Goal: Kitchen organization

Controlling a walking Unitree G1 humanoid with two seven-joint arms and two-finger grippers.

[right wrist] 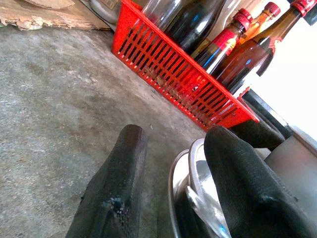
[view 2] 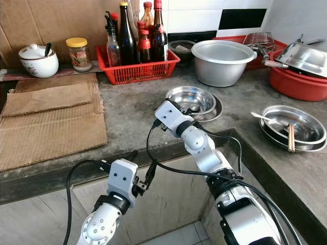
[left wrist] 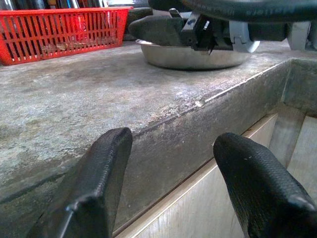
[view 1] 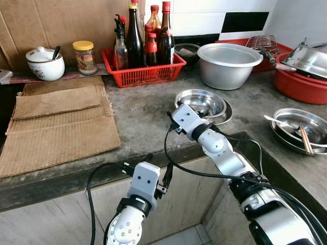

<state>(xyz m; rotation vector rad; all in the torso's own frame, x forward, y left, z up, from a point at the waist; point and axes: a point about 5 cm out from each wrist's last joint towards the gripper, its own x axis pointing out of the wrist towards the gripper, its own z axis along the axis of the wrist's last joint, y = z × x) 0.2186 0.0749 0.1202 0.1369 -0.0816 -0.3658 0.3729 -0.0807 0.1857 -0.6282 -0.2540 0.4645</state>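
A small stack of shallow steel bowls (view 1: 196, 97) sits on the grey stone counter (view 1: 143, 117), near its front edge. My right gripper (right wrist: 176, 134) is at the near rim of that stack (right wrist: 185, 168), open. One finger (right wrist: 124, 168) stands outside the rim and the other (right wrist: 237, 168) reaches over into the bowl. My left gripper (view 1: 157, 166) hangs lower, in front of the counter's front edge (left wrist: 163, 134). It is open, with nothing between its fingers (left wrist: 99, 183).
A red basket of sauce bottles (view 1: 143, 74) stands at the back, with a large metal pot (view 1: 228, 64) to its right. Cardboard sheets (view 1: 56, 122) cover the left counter, behind them a white lidded jar (view 1: 45, 64) and a yellow-lidded jar (view 1: 84, 56). At right are a steel plate with chopsticks (view 1: 299, 127) and a red basin (view 1: 301, 87).
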